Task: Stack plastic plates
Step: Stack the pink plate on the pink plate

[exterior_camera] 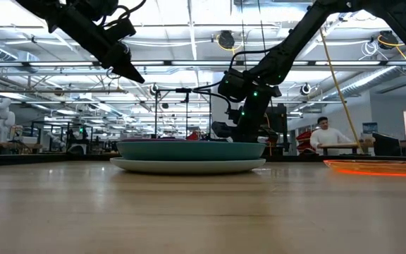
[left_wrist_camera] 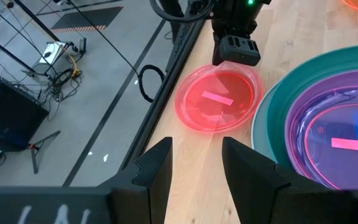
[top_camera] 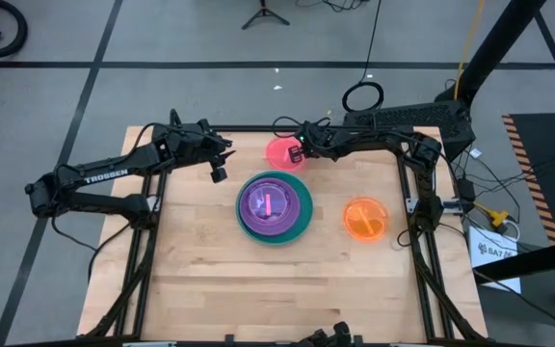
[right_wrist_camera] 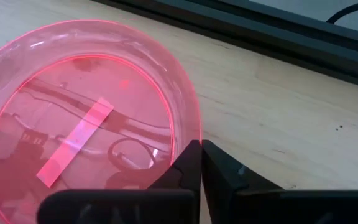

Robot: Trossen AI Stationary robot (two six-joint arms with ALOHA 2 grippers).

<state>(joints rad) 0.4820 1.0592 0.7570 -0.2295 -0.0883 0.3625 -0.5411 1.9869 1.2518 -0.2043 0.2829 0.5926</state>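
Round translucent pink plate, rim pinched by right gripper.

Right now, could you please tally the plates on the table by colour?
Pink plate: 1
Orange plate: 1
Purple plate: 1
Teal plate: 1
Pale plate under the teal one: 1
Total: 5 clearly distinguishable; any others nested in the stack cannot be separated.

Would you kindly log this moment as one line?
right gripper: shut on round pink plastic plate rim | left gripper: open, raised | orange plate: unstacked
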